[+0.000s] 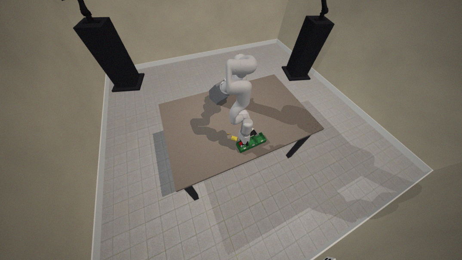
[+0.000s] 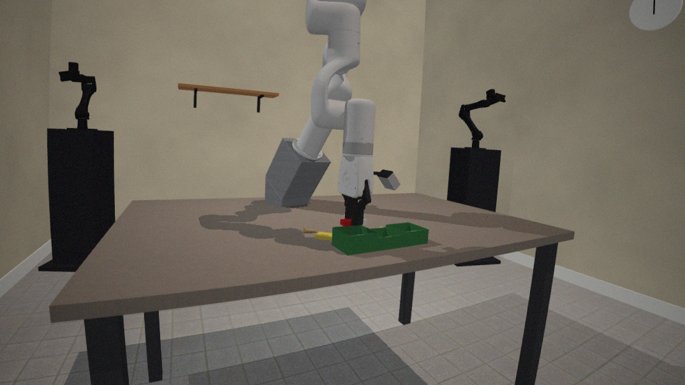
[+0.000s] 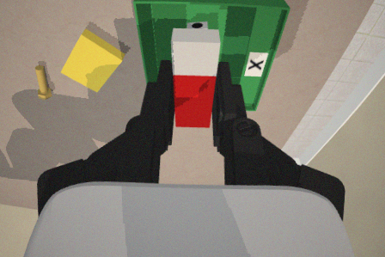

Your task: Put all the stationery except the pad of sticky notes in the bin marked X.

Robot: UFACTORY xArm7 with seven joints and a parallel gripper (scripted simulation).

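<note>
The black two-finger gripper [image 3: 195, 92] is clamped on a small block that is red at one end and white at the other [image 3: 195, 77]. It is carried by the big white robot arm [image 2: 333, 83], which is bent over the wide brown table top [image 2: 176, 254]. In the top view, the arm is seen reaching toward the table's near edge, closer to the near right corner than to the near left one.

A long green bin with three parts [image 2: 398, 241] is seen on the table below the gripper. In the wrist view, the red and white block is held over the end part of the bin, the one marked by a white label with an X [image 3: 256, 64]. The block's white end is pointed into that part, and a small pale thing with a dark spot is seen in the bin just past its tip.

A flat yellow square pad [image 3: 92, 59] is seen on the table just beside the bin. A small yellow peg [image 3: 41, 82] lies a little past the pad.
</note>
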